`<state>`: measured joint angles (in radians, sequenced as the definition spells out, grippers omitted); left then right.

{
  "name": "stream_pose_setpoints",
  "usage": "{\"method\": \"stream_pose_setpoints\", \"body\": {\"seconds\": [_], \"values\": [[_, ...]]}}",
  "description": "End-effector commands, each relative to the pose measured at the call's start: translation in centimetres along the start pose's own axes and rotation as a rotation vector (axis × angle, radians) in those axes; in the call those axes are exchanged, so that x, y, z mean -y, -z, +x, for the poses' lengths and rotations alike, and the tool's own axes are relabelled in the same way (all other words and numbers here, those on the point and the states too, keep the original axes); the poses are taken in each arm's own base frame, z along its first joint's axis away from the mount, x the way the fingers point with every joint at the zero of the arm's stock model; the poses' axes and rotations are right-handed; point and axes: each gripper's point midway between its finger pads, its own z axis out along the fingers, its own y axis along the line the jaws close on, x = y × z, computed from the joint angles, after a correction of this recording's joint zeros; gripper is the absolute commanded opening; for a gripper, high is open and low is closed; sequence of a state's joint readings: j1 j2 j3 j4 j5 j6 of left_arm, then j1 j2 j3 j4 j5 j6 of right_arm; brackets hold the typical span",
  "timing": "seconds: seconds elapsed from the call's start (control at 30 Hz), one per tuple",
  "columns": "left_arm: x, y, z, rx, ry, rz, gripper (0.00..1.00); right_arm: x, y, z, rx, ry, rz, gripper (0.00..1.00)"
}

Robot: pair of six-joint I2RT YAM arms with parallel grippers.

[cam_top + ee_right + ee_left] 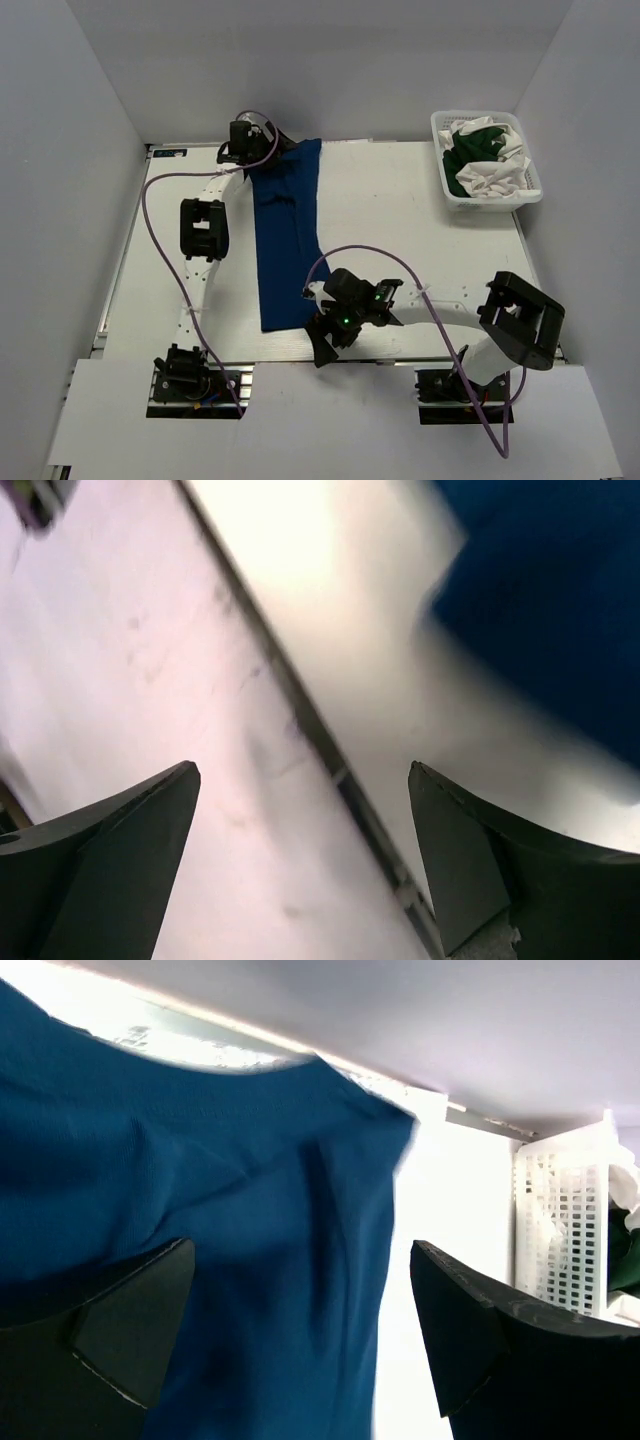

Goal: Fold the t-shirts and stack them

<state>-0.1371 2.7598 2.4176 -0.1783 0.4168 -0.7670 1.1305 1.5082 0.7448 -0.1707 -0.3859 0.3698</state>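
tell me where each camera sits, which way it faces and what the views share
top external: above and behind the arms, looking down on the table; both arms show, with left gripper and right gripper.
left wrist: at the far table edge, facing across the blue t-shirt toward the basket; its open fingers show.
right wrist: low at the near table edge, facing the t-shirt's corner; open fingers show.
shared: blue t-shirt in all three; basket in top and left wrist.

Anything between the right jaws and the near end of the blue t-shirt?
Nothing visible. The open right jaws hang beside the near end of the blue t-shirt, with only bare table between. The basket sits off at the far right corner.
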Motion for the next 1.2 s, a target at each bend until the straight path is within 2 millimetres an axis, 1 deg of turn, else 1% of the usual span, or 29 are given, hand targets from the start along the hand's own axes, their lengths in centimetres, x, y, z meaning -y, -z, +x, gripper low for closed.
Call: {"method": "stream_pose_setpoints", "body": {"seconds": [0.0, 0.03, 0.1, 0.13, 0.2, 0.23, 0.33, 0.37, 0.4, 0.43, 0.5, 0.53, 0.6, 0.63, 0.67, 0.7, 0.73, 0.77, 0.8, 0.83, 0.87, 0.9, 0.93, 0.97, 1.0, 1.03, 1.1, 1.13, 1.17], "values": [[-3.5, -1.9, 5.3, -0.09, 0.018, -0.088, 1.0, -2.7, 1.7, 0.4, -0.047, 0.127, -0.075, 0.9], [-3.9, -1.9, 4.9, -0.066, 0.017, -0.117, 1.0, -3.1, 1.8, 0.1, -0.037, 0.154, -0.079, 0.9], [-3.5, -1.6, 4.4, -0.05, 0.012, -0.116, 1.0, -3.8, 1.9, -0.4, -0.003, 0.208, -0.1, 0.9], [-2.6, -1.3, 3.6, -0.034, 0.003, -0.1, 1.0, -3.8, 1.9, -0.3, -0.005, 0.216, -0.094, 0.9], [-1.6, -1.2, 4.1, -0.048, -0.004, -0.075, 1.0, -4.0, 2.3, -1.2, 0.031, 0.243, -0.075, 0.9], [-1.5, -1.3, 4.0, -0.042, -0.007, -0.069, 1.0, -4.4, 2.8, -2.2, 0.07, 0.259, -0.074, 0.9], [1.2, -0.2, 2.1, -0.016, -0.024, -0.031, 1.0, -4.9, 4.6, -5.6, 0.221, 0.291, -0.023, 0.9], [2.2, 0.1, 1.3, -0.001, -0.043, -0.016, 1.0, -4.3, 5.2, -6.8, 0.274, 0.273, 0.033, 0.9], [4.2, 1.1, 0.0, 0.015, -0.055, 0.012, 1.0, -3.8, 5.9, -8.0, 0.323, 0.269, 0.084, 0.9], [5.7, 1.8, -1.1, 0.038, -0.08, 0.034, 1.0, -3.6, 7.4, -9.8, 0.403, 0.258, 0.141, 0.9], [8.6, 3.6, -3.1, 0.079, -0.13, 0.07, 1.0, -2.9, 8.6, -11.2, 0.469, 0.205, 0.202, 0.9], [12.0, 6.0, -5.2, 0.12, -0.163, 0.107, 1.0, -2.4, 9.3, -12.1, 0.503, 0.186, 0.243, 0.9], [15.2, 8.8, -7.1, 0.165, -0.215, 0.13, 1.0, 0.0, 10.7, -13.0, 0.543, 0.067, 0.367, 0.9], [16.5, 10.3, -7.7, 0.174, -0.232, 0.136, 1.0, 0.5, 11.2, -13.4, 0.571, -0.006, 0.396, 0.9], [19.0, 13.1, -8.7, 0.199, -0.261, 0.155, 1.0, 1.0, 11.3, -13.0, 0.562, -0.038, 0.417, 0.9], [19.9, 14.6, -8.7, 0.195, -0.296, 0.159, 1.0, 2.1, 11.6, -13.1, 0.575, -0.08, 0.444, 0.9], [20.7, 16.1, -8.7, 0.193, -0.308, 0.155, 1.0, 2.2, 11.7, -13.1, 0.592, -0.148, 0.439, 0.9], [19.1, 16.8, -6.8, 0.121, -0.284, 0.095, 1.0, 3.3, 10.9, -12.0, 0.565, -0.18, 0.457, 0.9], [20.6, 20.2, -7.4, 0.158, -0.294, 0.069, 1.0, 3.9, 10.9, -11.8, 0.559, -0.213, 0.458, 0.9], [20.0, 21.7, -6.7, 0.146, -0.295, 0.028, 1.0, 4.6, 10.8, -11.5, 0.556, -0.285, 0.454, 0.9], [15.7, 21.7, -3.4, 0.068, -0.249, -0.083, 1.0, 6.1, 10.0, -10.3, 0.516, -0.322, 0.479, 0.9], [14.9, 22.9, -1.6, 0.039, -0.239, -0.095, 1.0, 6.1, 9.3, -9.7, 0.481, -0.336, 0.454, 0.9], [16.8, 26.5, -1.0, 0.068, -0.246, -0.043, 1.0, 6.7, 8.8, -9.5, 0.464, -0.365, 0.426, 0.9], [12.6, 26.3, 3.9, -0.024, -0.2, -0.081, 1.0, 7.2, 7.8, -8.8, 0.43, -0.373, 0.422, 0.9], [11.3, 27.5, 5.9, -0.042, -0.173, -0.096, 1.0, 7.0, 6.8, -8.5, 0.393, -0.38, 0.38, 0.89], [8.6, 29.6, 10.3, -0.085, -0.08, -0.152, 1.0, 7.4, 6.6, -8.3, 0.369, -0.38, 0.372, 0.87], [7.3, 31.2, 13.8, -0.115, -0.061, -0.112, 1.0, 7.1, 5.3, -7.7, 0.29, -0.398, 0.318, 0.87], [5.0, 32.0, 17.6, -0.186, -0.013, -0.14, 1.0, 6.8, 4.9, -7.5, 0.269, -0.389, 0.285, 0.87], [4.9, 33.7, 18.8, -0.207, 0.007, -0.147, 1.0, 6.9, 4.6, -7.5, 0.262, -0.393, 0.269, 0.87]]}}
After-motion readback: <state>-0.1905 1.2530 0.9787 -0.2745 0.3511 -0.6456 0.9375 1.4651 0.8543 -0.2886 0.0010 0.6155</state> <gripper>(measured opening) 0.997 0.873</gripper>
